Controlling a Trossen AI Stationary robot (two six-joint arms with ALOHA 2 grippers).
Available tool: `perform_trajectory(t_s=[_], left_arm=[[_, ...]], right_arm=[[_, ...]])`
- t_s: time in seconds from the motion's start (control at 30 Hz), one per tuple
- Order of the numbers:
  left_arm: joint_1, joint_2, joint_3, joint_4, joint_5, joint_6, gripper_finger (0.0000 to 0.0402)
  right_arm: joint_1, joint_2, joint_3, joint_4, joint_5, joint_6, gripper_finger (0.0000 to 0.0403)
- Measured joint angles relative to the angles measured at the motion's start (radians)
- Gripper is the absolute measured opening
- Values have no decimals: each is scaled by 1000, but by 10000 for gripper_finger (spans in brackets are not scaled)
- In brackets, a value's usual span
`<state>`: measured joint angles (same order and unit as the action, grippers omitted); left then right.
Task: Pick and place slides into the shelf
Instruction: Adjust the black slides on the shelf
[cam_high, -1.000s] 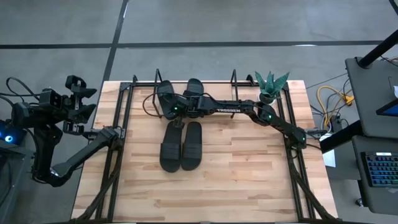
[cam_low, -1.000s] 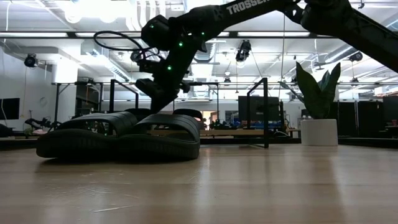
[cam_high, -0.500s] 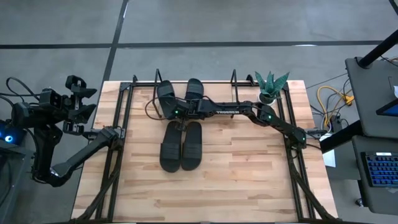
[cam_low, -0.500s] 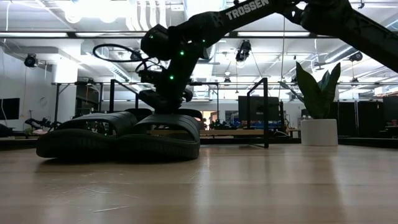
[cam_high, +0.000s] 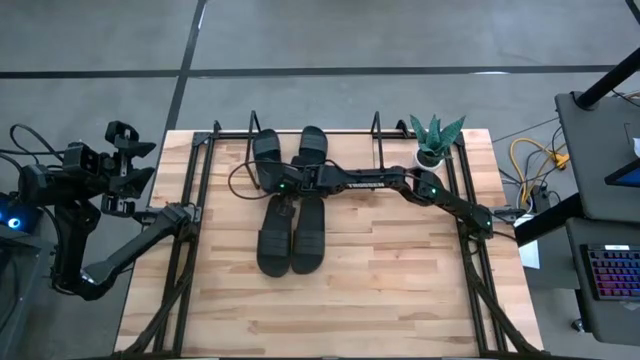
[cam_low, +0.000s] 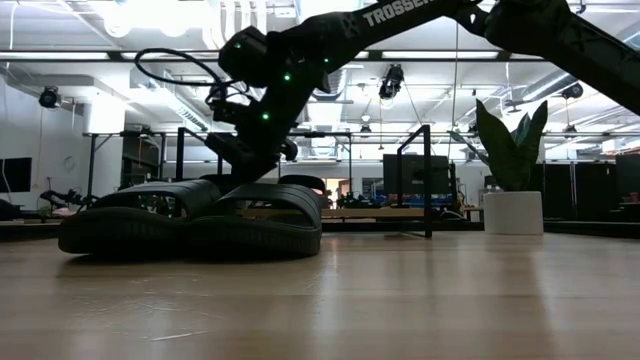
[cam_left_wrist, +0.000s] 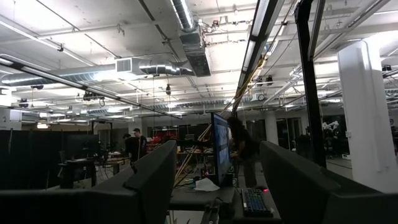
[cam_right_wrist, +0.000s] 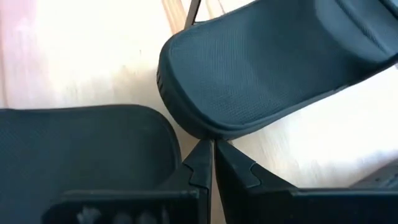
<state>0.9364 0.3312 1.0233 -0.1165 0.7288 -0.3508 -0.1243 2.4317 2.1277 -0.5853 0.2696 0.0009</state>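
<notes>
Two black slides lie side by side on the table, the left one (cam_high: 273, 237) and the right one (cam_high: 308, 233); both also show in the low view (cam_low: 190, 225). Two more slides (cam_high: 265, 150) (cam_high: 312, 143) lie on the shelf (cam_high: 350, 148) at the far edge. My right gripper (cam_high: 283, 197) is shut and hangs between the left shelf slide's near end (cam_right_wrist: 249, 68) and the left table slide (cam_right_wrist: 81, 149). My left gripper (cam_high: 125, 165) waits open off the table's left side. My right gripper's shut fingertips (cam_right_wrist: 202, 155) stand right at the rounded near end (cam_right_wrist: 199, 134) of the left shelf slide, slanting down from the table's right. Whether they touch it I cannot tell.
A potted plant (cam_high: 435, 140) stands at the far right corner, beside the shelf's black wire end frame (cam_high: 378, 125). Bare wood spreads across the near half of the table (cam_high: 330, 310). The left wrist view shows only the room, with people far off.
My right gripper has drawn back from over the left shelf slide toward the table's near edge, and now sits between that slide and the pair on the table. The two table slides have stayed where they were.
</notes>
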Motion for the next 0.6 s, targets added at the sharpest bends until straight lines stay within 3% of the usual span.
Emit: perform_trajectory(t_s=[0.6], left_arm=[[0, 0, 0, -1, 0, 0, 217]], right_arm=[[36, 0, 9, 42, -38, 25, 8]])
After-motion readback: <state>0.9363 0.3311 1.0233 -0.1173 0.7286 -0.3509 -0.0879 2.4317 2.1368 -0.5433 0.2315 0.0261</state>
